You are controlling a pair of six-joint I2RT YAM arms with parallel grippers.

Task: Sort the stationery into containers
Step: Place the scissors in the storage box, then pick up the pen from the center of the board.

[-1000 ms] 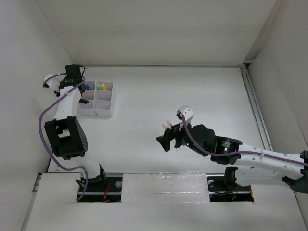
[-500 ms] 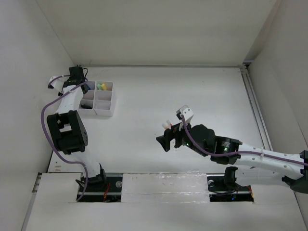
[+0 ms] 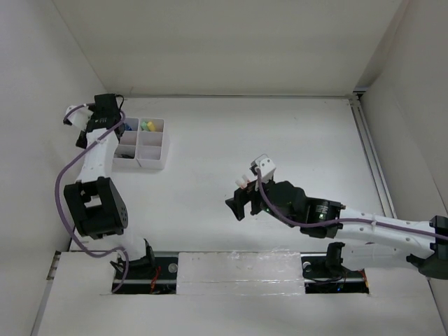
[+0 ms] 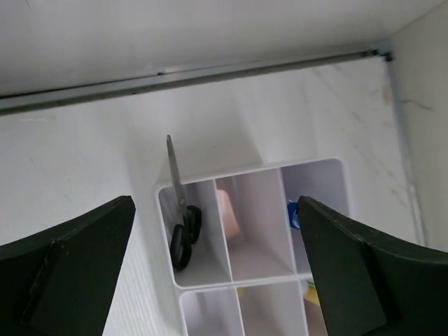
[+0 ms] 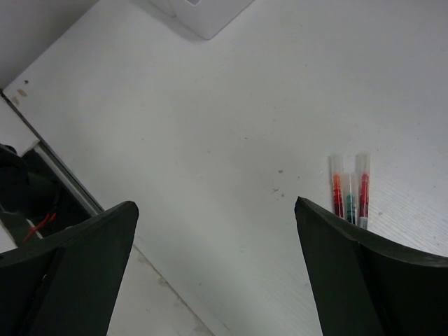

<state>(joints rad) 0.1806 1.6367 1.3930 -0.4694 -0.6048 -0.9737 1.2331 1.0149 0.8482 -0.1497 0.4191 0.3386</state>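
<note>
**Both grippers open, pens on the table**

The left gripper [image 4: 215, 206] hangs over the white box [image 4: 318, 166]. Its fingers are wide apart with nothing in them. In the box's corner space the black scissors [image 4: 179, 224] stand with the blade poking up past the rim. The pink eraser [image 4: 227, 213] sits in the next space. The right gripper [image 5: 215, 206] is wide open too and holds nothing. Three pens [image 5: 349, 194] lie side by side on the table [image 5: 210, 126], well apart from the box.

The pens [image 5: 349, 192] partly hide behind the right tool [image 5: 215, 203]; the organizer box [image 4: 252, 170] is cropped.
</note>
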